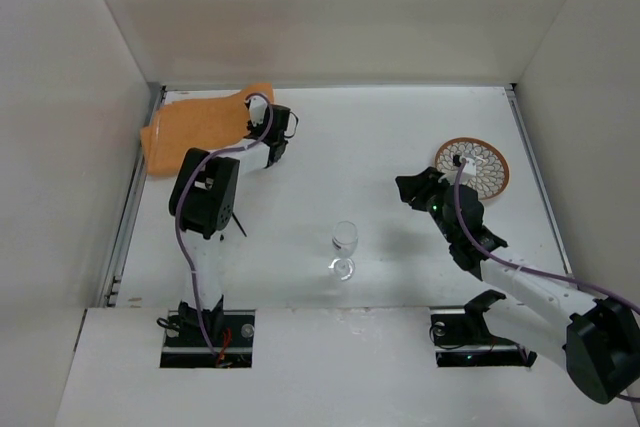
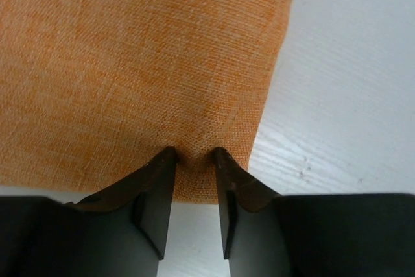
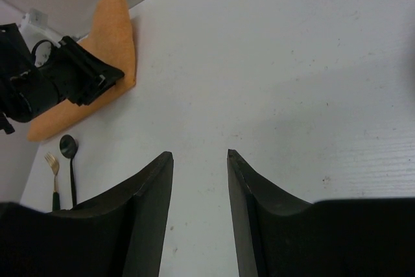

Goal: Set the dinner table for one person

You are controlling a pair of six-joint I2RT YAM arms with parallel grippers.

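Table, plain and white, runs from my two bases at its near edge to the far wall. At the far-left corner lies an orange mat, askew, its outline uneven. My left claw is drawn narrow on the mat's right edge, the tips still closing on the cloth. A fork and a dark spoon lie side by side on the table toward the left edge, nearer than the mat; only my right wrist camera shows them plainly. A clear stemmed glass stands upright close to the near edge, about midway between the left and right edges. To its right and well apart, my right claw hangs over bare table, fingers parted by a modest gap, holding nothing. A round, brown-rimmed plate with a patterned face sits by the right edge, just beyond that claw.
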